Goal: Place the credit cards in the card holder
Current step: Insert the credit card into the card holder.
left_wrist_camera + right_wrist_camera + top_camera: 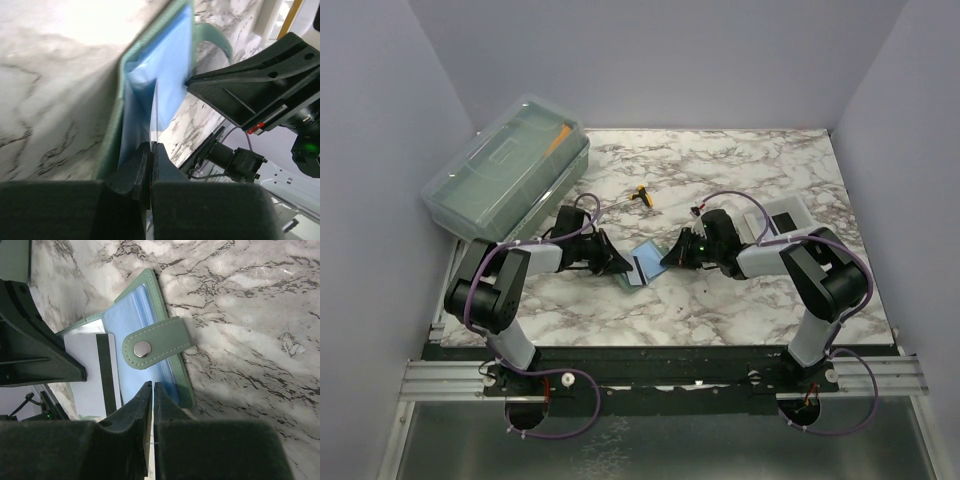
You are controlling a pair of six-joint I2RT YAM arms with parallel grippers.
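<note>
The sage-green card holder (pixel 642 266) lies open on the marble between both grippers, its snap strap (pixel 156 343) folded over the clear bluish pockets (pixel 131 325). A white credit card (pixel 86 375) with a dark stripe sits at the pockets' left side and shows edge-on (pixel 154 112) in the left wrist view. My left gripper (pixel 623 266) (pixel 151 146) is shut on that card's edge. My right gripper (pixel 670 258) (pixel 152 385) faces it, jaws pinched on a bluish pocket leaf (pixel 170 75) of the card holder, which stands raised.
A big translucent lidded box (pixel 510 170) stands at the back left. A yellow-handled tool (pixel 640 196) lies behind the card holder. A white shallow tray (pixel 775 218) sits at the right behind my right arm. Walls close the table's left, back and right.
</note>
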